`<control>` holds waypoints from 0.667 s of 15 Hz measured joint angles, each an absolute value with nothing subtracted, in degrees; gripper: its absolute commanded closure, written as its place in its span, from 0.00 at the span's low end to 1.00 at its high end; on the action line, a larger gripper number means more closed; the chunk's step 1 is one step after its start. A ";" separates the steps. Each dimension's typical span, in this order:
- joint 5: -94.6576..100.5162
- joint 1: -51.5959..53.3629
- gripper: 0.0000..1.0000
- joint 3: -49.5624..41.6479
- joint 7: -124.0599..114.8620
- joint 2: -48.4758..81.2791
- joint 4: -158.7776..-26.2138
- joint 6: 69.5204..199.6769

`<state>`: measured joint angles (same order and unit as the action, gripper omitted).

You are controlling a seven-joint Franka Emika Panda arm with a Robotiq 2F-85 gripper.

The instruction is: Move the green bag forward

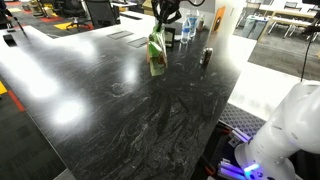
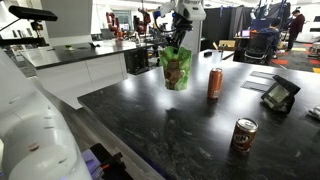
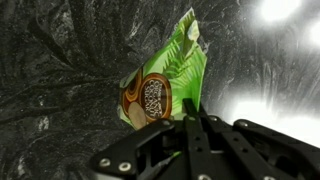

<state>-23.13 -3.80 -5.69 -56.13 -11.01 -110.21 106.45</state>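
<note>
Green bag is seen gripped over a black veined counter, which is by far the largest thing in both ext. views. The white arm is seen at approx. 4 o'clock in an exterior view, close to the lens. The gripper comes down from 12 o'clock and is clenched on the bag's top edge. In the wrist view its dark fingers are pressed together on the crinkled rim, w/ the bag spread out at 12 o'clock from them. The bag hangs upright, bright green w/ a round brown-and-pale print. A dim reflection lies at 6 o'clock below it, apart from its btm, so the bag appears to be lifted clear of the counter, though contact cannot be ruled out. A black stand sits near the counter's edge, at 3 o'clock from the bag. A clear water bottle stands at 1 o'clock from the bag in an exterior view. A red-brown can stands upright just beside the bag at 3 o'clock, not touching it. A second can stands well apart at approx. 4 o'clock.
</note>
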 measured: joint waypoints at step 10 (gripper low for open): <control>-22.93 -11.37 1.00 -10.72 -56.22 -15.38 -117.09 110.44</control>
<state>-22.93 -11.37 -10.72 -56.22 -15.38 -117.09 110.44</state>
